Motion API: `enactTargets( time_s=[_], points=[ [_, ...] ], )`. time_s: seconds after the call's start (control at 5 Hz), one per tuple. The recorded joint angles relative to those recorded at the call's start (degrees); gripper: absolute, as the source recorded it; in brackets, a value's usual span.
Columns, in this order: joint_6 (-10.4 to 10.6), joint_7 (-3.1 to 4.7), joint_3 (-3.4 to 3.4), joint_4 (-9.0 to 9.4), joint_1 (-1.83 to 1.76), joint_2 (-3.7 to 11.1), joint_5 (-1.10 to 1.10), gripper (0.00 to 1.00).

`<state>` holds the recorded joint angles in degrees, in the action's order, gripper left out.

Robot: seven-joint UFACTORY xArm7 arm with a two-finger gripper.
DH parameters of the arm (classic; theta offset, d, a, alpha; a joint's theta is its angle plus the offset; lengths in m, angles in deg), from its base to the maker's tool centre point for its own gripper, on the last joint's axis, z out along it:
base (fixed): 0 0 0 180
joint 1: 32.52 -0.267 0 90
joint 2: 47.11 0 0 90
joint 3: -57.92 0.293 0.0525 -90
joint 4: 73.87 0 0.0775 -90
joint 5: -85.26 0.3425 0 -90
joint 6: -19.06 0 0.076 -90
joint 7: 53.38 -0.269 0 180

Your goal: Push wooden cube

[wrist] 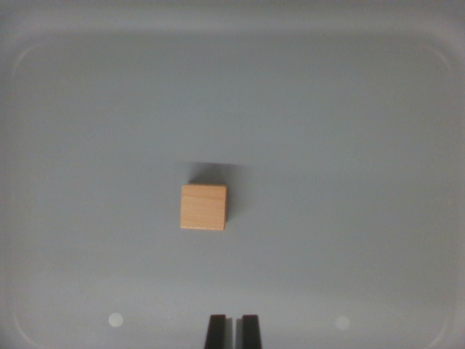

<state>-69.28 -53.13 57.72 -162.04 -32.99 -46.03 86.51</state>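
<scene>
Our gripper (233,331) sits at the bottom centre of the frame, fingers nearly together and empty, while we see the wooden cube (203,207) straight ahead, slightly left, well apart.

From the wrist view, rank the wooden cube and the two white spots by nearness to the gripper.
From the gripper:
1-2. Left white spot and right white spot, flanking it on either side; too close to call.
3. Wooden cube, above it near the tray centre.
</scene>
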Motion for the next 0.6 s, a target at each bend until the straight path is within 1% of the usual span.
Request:
enactTargets(
  time_s=[0.2,0.4,0.6],
  points=[
    [1.59,-0.32,0.07,1.41,-0.11,0.21,-0.11,0.00],
    [1.59,-0.32,0.07,1.41,-0.11,0.21,-0.11,0.00],
    [3.39,-0.69,0.16,3.01,-0.23,0.46,-0.24,0.00]
  ],
)
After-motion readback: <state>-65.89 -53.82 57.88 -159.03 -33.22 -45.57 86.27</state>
